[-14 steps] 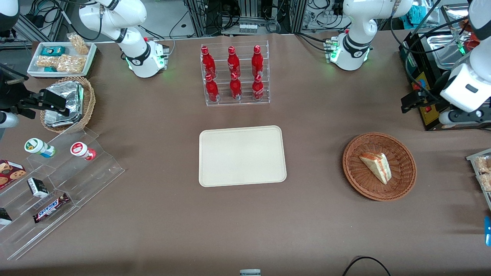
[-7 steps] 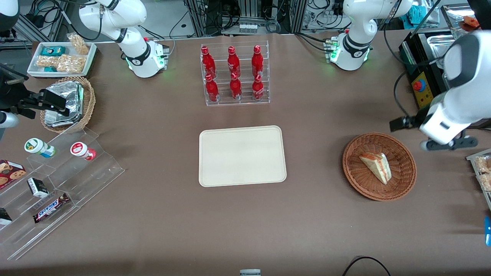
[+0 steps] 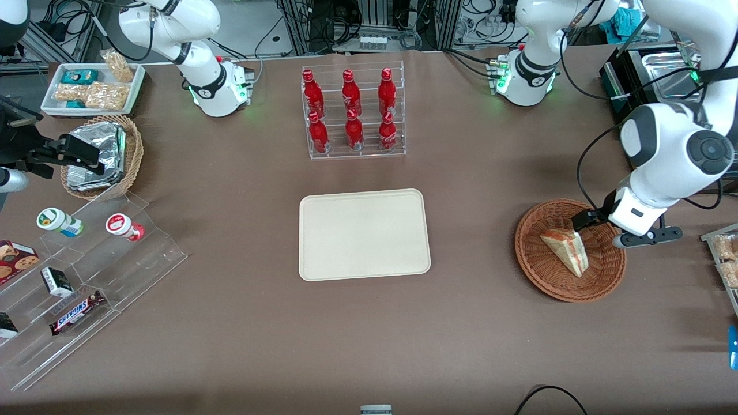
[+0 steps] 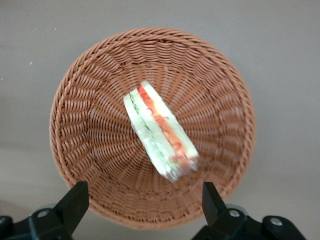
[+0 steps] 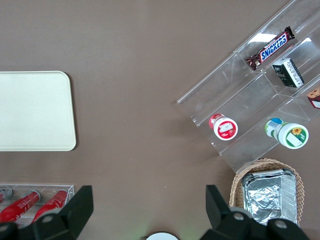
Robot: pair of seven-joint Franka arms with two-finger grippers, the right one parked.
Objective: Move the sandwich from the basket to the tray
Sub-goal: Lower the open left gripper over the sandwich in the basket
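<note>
The tray (image 3: 364,234) is lying bare at the middle of the worktop (image 3: 473,334), and the basket (image 3: 539,268) is sitting well apart from it toward the working arm's end. The sandwich (image 3: 565,251) is resting in the basket, its long axis running from about 11 o'clock to 5 o'clock in the front view. The gripper (image 3: 583,221) is hovering above the basket's rim at roughly 1 o'clock of the sandwich, not touching it. In the wrist view its fingers (image 4: 73,205) are standing released and wide, and the sandwich (image 4: 159,130) is lying ahead of the gap between them, tilted across it rather than square to it. By my judgement the wrist is needing a small turn so the fingers close across the wedge's short width, then a straight descent
</note>
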